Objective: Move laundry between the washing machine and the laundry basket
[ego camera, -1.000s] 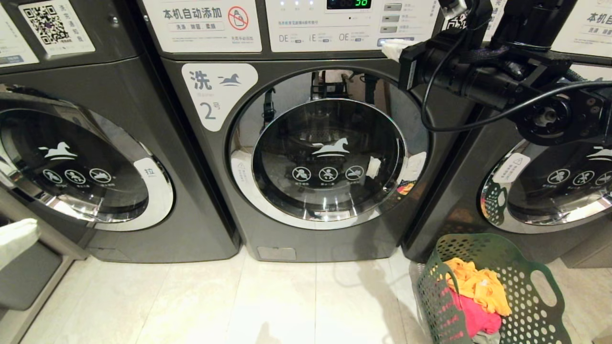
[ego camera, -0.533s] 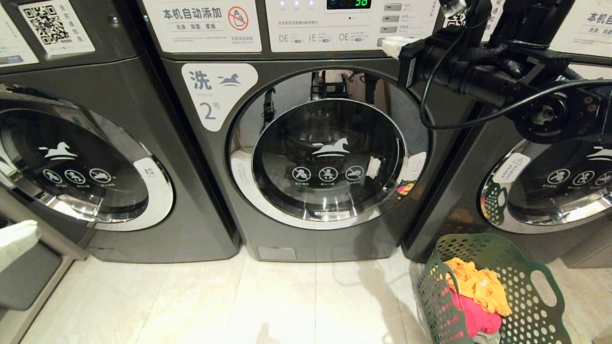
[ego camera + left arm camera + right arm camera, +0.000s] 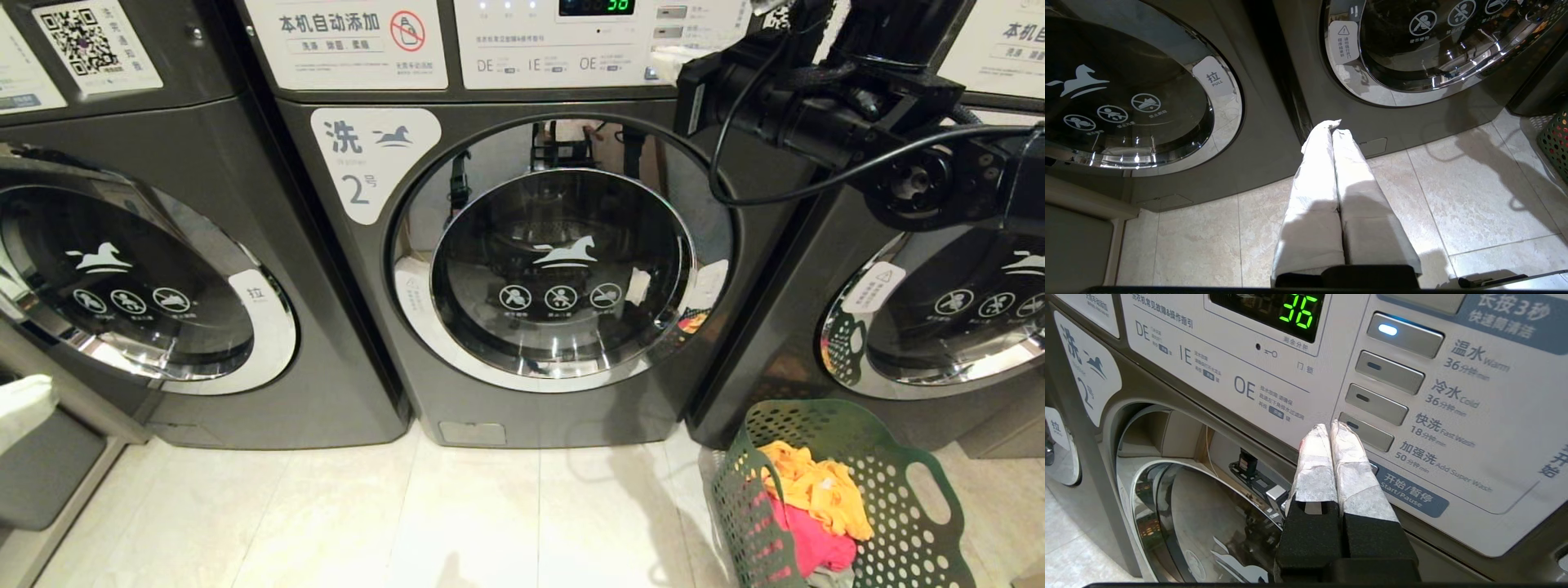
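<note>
Up at the control panel [image 3: 571, 45] of the washing machine [image 3: 539, 261] marked 2, in the head view, the right gripper [image 3: 671, 61] shows only as white-wrapped tips poking from the black arm, close against the panel's button column. The machine's chrome-rimmed round door [image 3: 563, 253] is closed, well below the gripper. The dark green laundry basket [image 3: 906, 523] stands on the tiled floor [image 3: 408, 514] at the lower right, in front of the neighbouring machine, far beneath the right arm; the laundry [image 3: 816, 498] lies heaped inside it, orange-yellow on top of pink-red. The left gripper [image 3: 24, 408] appears as a pale shape at the left edge.

Seen from the left wrist, the left gripper [image 3: 1333, 126] is clenched with nothing between its wrapped fingers [image 3: 1314, 179], hanging low above the floor before the gap between two machines; a corner of the basket [image 3: 1555, 139] sits far off to one side.

From the right wrist, the right gripper [image 3: 1331, 428] is pressed shut and empty, its tips at the lowest of four grey buttons [image 3: 1365, 432], just above the blue start/pause label [image 3: 1408, 494]. The display [image 3: 1298, 312] reads 36.
</note>
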### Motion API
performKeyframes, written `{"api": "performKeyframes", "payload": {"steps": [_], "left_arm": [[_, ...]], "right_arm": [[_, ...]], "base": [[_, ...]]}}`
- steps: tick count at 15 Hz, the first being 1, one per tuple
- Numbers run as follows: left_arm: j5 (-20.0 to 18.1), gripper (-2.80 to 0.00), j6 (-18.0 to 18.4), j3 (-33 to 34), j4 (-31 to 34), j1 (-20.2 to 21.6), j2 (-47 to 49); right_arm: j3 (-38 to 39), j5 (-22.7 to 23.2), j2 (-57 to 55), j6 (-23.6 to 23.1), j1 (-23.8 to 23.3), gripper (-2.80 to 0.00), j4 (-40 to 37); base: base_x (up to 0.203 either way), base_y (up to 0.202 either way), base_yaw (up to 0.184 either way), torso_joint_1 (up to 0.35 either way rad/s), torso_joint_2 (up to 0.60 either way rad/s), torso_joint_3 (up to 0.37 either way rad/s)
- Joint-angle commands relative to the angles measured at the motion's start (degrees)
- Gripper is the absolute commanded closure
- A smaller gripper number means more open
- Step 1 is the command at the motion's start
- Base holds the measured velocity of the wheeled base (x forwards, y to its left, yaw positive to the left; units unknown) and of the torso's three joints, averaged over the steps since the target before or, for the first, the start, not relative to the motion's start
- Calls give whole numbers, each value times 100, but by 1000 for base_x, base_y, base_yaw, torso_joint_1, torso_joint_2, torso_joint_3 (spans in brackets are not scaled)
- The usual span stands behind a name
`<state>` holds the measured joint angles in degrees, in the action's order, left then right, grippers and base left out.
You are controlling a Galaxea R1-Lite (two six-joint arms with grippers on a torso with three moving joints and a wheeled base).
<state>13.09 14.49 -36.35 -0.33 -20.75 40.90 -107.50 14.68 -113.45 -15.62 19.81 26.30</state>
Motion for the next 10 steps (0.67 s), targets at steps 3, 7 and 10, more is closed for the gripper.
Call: {"api": "performKeyframes", "payload": {"steps": [3, 7, 10], "left_arm": [[9, 0, 10, 5, -2, 1, -29], [9, 0, 16, -12, -2, 1, -30], [0, 0, 18, 5, 7, 1, -73]], "right_arm": [[27, 9, -11, -12, -3, 0, 16], [45, 0, -11, -12, -3, 0, 8], [52, -17, -37, -12, -12, 0, 16]], "base": [[0, 0, 0, 0, 0, 0], [0, 0, 0, 0, 0, 0], [0, 0, 0, 0, 0, 0]]}}
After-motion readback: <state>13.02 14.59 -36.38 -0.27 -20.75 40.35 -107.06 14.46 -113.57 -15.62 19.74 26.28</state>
